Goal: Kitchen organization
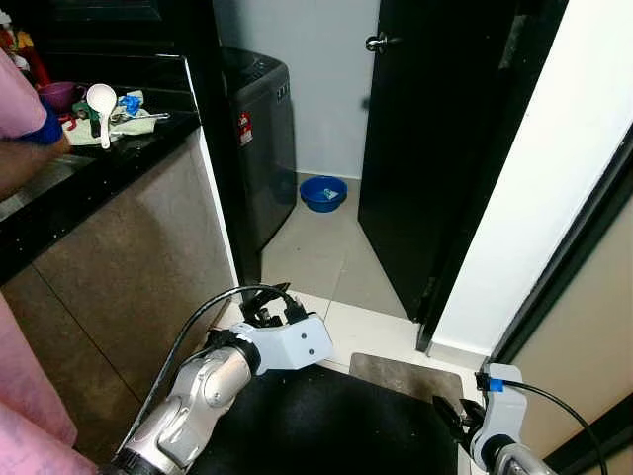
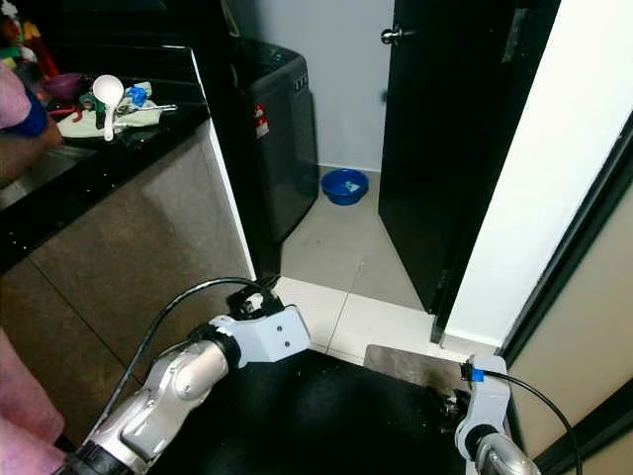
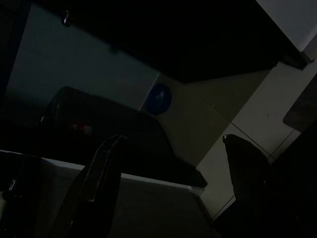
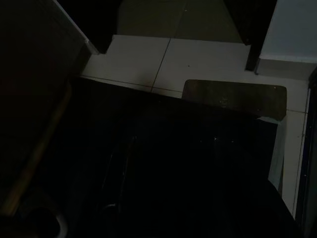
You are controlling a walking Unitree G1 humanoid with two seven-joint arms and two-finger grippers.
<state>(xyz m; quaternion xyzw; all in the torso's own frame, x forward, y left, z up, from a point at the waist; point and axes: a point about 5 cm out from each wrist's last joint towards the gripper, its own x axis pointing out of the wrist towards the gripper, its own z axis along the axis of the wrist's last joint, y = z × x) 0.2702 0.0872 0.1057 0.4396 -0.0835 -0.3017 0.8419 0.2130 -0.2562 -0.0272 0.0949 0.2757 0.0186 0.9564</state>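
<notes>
The left arm [image 1: 213,381] is seen nearest, bent low before the counter's brown front, and its gripper [image 3: 173,173] is held with the two black fingers [image 3: 101,173] spread apart and nothing between them. The right arm [image 1: 495,430] is seen low beside the door frame; whether its fingers are apart or together cannot be told from the dark wrist view. A raised black platform top is under both arms, and a brown mat [image 1: 406,374] is laid on the floor by its far edge.

The counter [image 1: 89,188] is topped in black stone, and its end edge is marked by a pale strip running down to the floor. Beyond that end a grey washer [image 1: 259,129] is set close against the counter. A strip of pale floor tile [image 1: 316,247] is left open between the washer and the black door [image 1: 440,139], and a blue basin [image 1: 323,192] is set on it beyond the washer, near the back wall.

On the counter top, near its end, a white ladle [image 1: 102,104] is laid on a cloth [image 1: 134,121], its long axis across the counter, bowl toward the wall and handle toward the counter's front edge. A purple bowl [image 1: 57,94] is placed beside the ladle. A person's arm in a pink sleeve [image 1: 18,99] is held over the counter.
</notes>
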